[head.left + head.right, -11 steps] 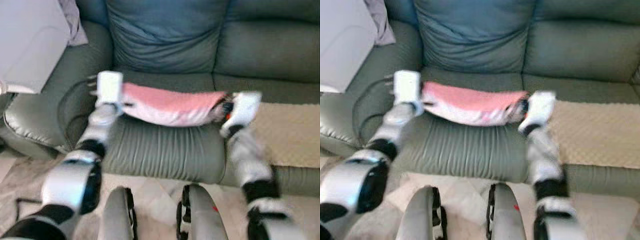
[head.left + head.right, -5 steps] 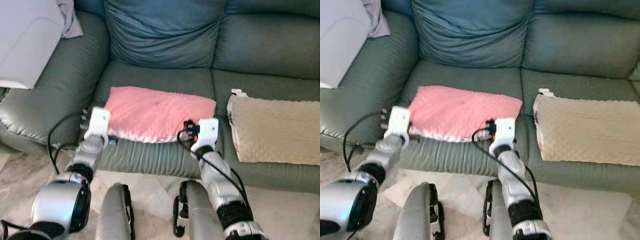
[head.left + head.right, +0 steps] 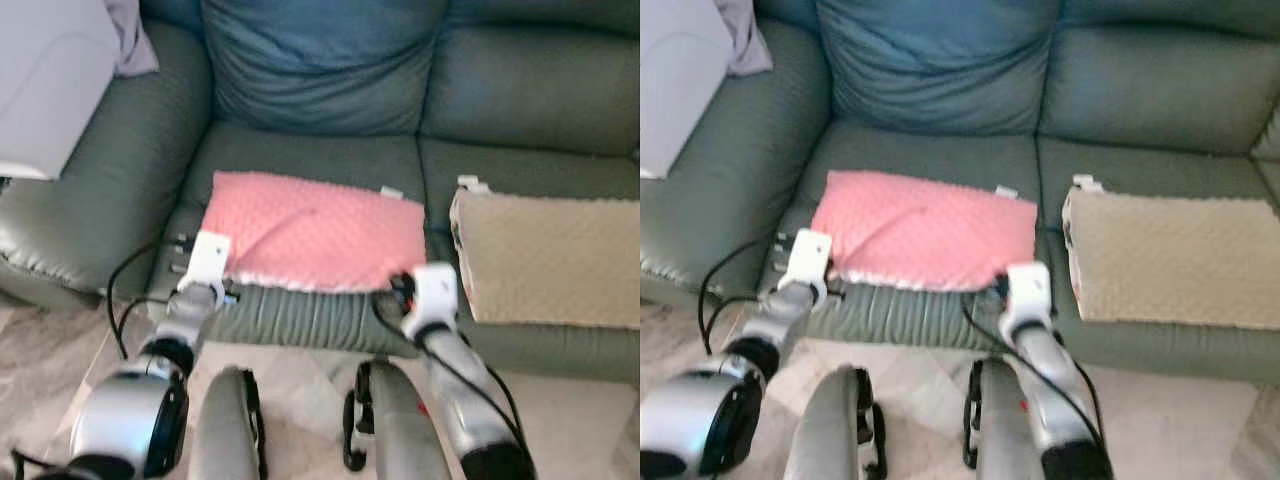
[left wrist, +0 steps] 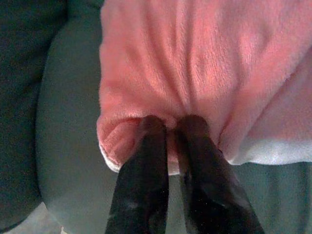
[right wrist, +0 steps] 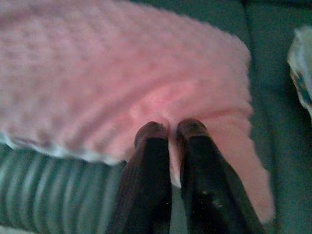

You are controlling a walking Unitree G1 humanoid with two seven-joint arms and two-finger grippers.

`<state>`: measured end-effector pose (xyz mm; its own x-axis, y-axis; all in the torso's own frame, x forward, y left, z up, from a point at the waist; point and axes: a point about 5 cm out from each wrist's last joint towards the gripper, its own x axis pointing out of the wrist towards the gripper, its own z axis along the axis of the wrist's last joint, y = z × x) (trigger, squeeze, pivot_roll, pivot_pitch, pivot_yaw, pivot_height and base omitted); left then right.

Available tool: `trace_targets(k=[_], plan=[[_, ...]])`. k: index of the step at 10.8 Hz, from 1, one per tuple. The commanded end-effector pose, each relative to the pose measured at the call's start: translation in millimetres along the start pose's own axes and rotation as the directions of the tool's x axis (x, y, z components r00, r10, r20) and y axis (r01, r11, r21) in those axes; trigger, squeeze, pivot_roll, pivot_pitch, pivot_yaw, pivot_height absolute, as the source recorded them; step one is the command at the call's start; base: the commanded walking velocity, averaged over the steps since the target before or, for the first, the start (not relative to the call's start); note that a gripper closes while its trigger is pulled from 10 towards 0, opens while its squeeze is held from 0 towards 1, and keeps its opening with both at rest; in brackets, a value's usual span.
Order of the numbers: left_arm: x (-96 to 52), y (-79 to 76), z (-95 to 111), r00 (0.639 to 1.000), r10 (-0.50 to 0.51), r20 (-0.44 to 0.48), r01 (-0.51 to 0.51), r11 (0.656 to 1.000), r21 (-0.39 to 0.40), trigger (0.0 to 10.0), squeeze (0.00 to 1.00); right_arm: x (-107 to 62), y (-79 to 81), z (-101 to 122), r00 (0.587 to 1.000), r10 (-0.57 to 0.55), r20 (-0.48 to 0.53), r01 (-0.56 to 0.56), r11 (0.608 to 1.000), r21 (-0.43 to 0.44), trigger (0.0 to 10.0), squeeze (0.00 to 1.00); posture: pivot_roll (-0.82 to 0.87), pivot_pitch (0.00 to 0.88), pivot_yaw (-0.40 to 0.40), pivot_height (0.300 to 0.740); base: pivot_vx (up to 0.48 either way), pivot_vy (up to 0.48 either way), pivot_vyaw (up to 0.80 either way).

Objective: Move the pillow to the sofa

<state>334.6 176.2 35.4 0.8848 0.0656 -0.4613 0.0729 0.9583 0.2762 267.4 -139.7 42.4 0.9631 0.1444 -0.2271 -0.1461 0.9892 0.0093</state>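
The pink pillow (image 3: 315,230) lies flat on the dark green sofa's (image 3: 150,170) left seat cushion, its near edge at the seat's front. My left gripper (image 4: 171,124) is shut on a fold at the pillow's (image 4: 204,63) near left corner. My right gripper (image 5: 170,129) is shut on the pillow's (image 5: 122,83) near right edge, with pink fabric bunched between the black fingertips. In the eye views the white wrists sit at the seat front, the left gripper (image 3: 222,272) and the right gripper (image 3: 402,288) tucked against the pillow's edge.
A beige textured cushion (image 3: 545,255) lies on the seat to the right, close to the pink pillow. A blue-grey back cushion (image 3: 320,60) leans behind. A white object (image 3: 45,80) and a lilac cloth (image 3: 130,40) rest on the left armrest. My legs (image 3: 230,430) stand on the pale floor.
A second ago the pillow hung stretched between both grippers above the seat. It now lies flat on the seat, and both arms have lowered and drawn back to the front edge.
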Motion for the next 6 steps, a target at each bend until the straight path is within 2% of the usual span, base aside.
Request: trace_targets(k=[1, 3, 5, 6], plan=[[-2.0, -3.2, -10.0, 0.999, -0.004, -0.034, 0.004, 1.000, -0.012, 10.0, 1.00, -2.8, -3.7, 1.1, 1.000, -0.020, -0.004, 0.020, 1.000, 0.002, 10.0, 1.00, -0.02, 0.251, -0.012, 0.645, 0.000, 0.000, 0.00], [-1.8, -6.1, -3.0, 1.000, -0.004, 0.005, 0.005, 0.999, -0.049, 10.0, 1.00, -1.3, -13.5, 9.5, 0.997, -0.077, 0.012, 0.077, 0.997, -0.010, 10.0, 1.00, -0.02, 0.240, -0.008, 0.645, 0.000, 0.000, 0.00], [-3.8, 3.9, 12.3, 0.992, 0.047, 0.120, -0.037, 0.996, -0.077, 10.0, 1.00, 1.0, -23.8, 13.0, 0.990, -0.142, -0.012, 0.142, 0.989, -0.040, 10.0, 1.00, 0.00, 0.225, -0.005, 0.645, 0.000, 0.000, 0.00], [-7.1, 8.8, 17.4, 0.983, 0.070, 0.172, -0.054, 0.994, -0.095, 10.0, 1.00, 2.2, -27.3, 12.5, 0.986, -0.162, -0.029, 0.161, 0.987, -0.016, 10.0, 1.00, 0.01, 0.219, -0.003, 0.645, 0.000, 0.000, 0.00]])
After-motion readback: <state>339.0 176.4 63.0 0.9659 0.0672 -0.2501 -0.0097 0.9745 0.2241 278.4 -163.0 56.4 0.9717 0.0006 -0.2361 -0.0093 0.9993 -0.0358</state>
